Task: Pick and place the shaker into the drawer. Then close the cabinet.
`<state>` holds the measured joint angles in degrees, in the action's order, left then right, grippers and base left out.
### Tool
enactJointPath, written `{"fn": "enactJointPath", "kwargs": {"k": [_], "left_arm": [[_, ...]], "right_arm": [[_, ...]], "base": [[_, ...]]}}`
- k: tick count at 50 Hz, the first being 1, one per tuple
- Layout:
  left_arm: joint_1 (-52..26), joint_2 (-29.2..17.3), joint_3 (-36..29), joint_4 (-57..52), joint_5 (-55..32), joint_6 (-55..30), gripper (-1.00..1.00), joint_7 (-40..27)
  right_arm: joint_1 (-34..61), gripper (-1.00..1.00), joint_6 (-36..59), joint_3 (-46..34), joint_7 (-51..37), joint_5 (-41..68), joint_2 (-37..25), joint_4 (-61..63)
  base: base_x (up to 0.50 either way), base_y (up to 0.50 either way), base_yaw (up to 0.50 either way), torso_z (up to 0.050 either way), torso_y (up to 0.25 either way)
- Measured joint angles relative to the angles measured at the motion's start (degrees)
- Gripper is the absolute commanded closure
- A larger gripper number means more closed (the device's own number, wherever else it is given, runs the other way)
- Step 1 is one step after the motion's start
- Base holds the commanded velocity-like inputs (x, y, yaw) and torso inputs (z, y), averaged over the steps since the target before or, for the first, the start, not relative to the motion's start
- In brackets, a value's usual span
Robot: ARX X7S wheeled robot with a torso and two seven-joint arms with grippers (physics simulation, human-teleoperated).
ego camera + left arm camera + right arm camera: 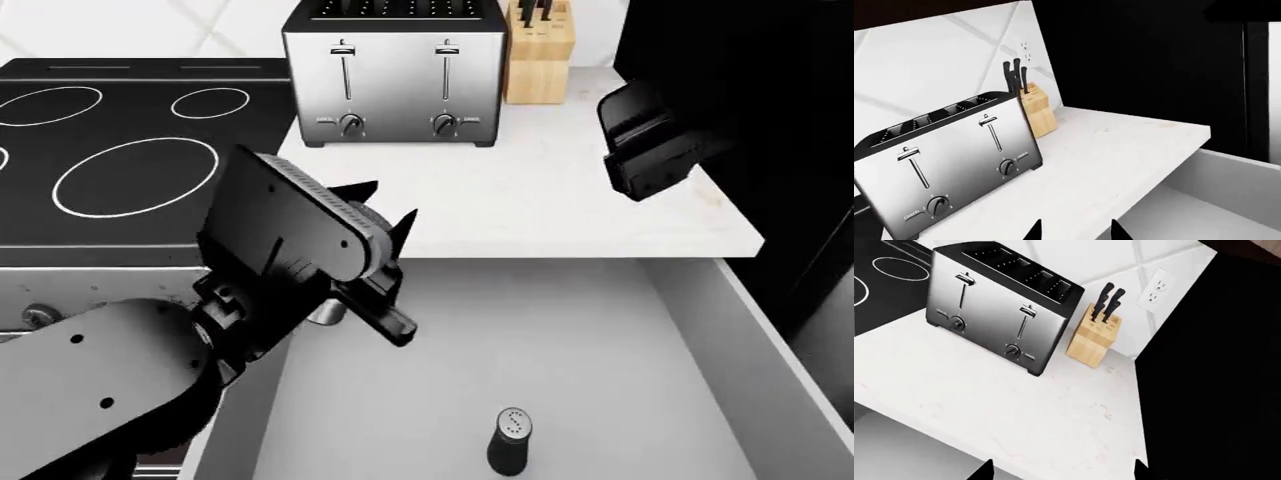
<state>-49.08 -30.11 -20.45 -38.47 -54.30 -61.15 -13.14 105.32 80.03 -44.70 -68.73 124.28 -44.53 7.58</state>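
The small dark cylindrical shaker with the ribbed silver-grey dotted top (511,438) already stands upright inside the wide shallow white pull-out drawer (601,340), at about six o'clock in the head view, well apart from either wall; so the placing looks only part done and the closing is still to come; the left gripper (387,215) hangs over the drawer's nine o'clock side with a brushed-steel shaker held between its dark tips, and the right gripper (647,140) hovers over the white stone counter (561,200) at about two o'clock, its two tips wide and empty in its wrist view; the chief risk, I judge, is a hard or jerky shove on the drawer toppling the tall narrow shaker; a low-reaching left arm could also knock it; the brushed-steel four-slot toaster (395,72) and wooden knife block (538,50) at twelve o'clock stand clear.
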Motion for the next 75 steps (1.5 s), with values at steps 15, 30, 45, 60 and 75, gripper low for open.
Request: {"fn": "enactJointPath", "kwargs": {"k": [15, 30, 45, 60, 75], "left_arm": [[4.3, -1.2, -19.9, 11.9, 22.8, 15.1, 1.0, 7.4], [8.7, 0.2, -32.1, 26.6, 35.9, 27.3, 1.0, 10.5], [10.1, 3.7, -38.0, 42.0, 42.7, 36.1, 1.0, 11.9], [9.8, 4.1, -37.2, 41.9, 41.6, 35.2, -1.0, 11.7], [7.6, -3.8, -16.0, 12.5, 16.9, 22.3, -1.0, 3.8]], "right_arm": [[12.8, -1.0, -2.7, -3.7, -9.0, 9.8, 0.0, 2.8], [18.5, -1.0, -5.5, -5.6, -12.6, 13.1, 1.3, 5.0], [19.4, -1.0, -7.7, -7.0, -13.5, 13.8, 1.5, 6.6], [19.6, -1.0, -9.1, -8.4, -13.9, 14.6, 1.1, 7.8], [17.5, -1.0, -10.9, -7.4, -12.0, 12.8, 0.6, 10.1]], "base": [[0.0, 0.0, 0.0, 0.0, 0.0], [0.0, 0.0, 0.0, 0.0, 0.0], [0.0, 0.0, 0.0, 0.0, 0.0], [0.0, 0.0, 0.0, 0.0, 0.0], [0.0, 0.0, 0.0, 0.0, 0.0]]}}
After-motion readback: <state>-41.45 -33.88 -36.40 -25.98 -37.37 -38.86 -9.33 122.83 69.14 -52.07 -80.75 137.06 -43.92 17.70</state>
